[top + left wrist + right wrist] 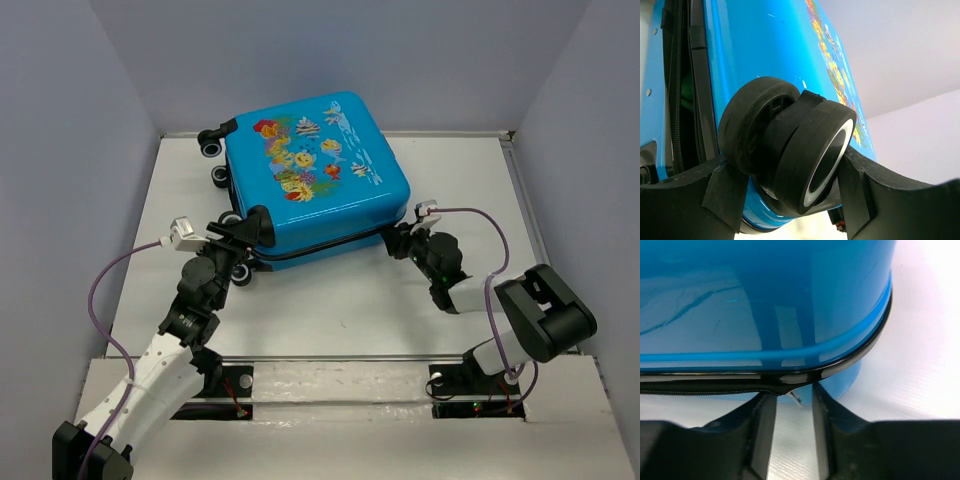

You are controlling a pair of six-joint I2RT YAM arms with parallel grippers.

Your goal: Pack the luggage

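The luggage (pixel 315 180) is showing bright blue with a multicoloured fish print. At seven o'clock, its wheel (pixel 790 160) is showing black and white.

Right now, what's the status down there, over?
Left tool clamped on a wheel of the luggage. Right tool open at its near right corner seam. Lid down, near seam gaping. Nothing in the way.

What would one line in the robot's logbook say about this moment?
luggage: lid down, seam gaping | left pincer: clamped on corner wheel | right pincer: open, at opposite corner's zip seam
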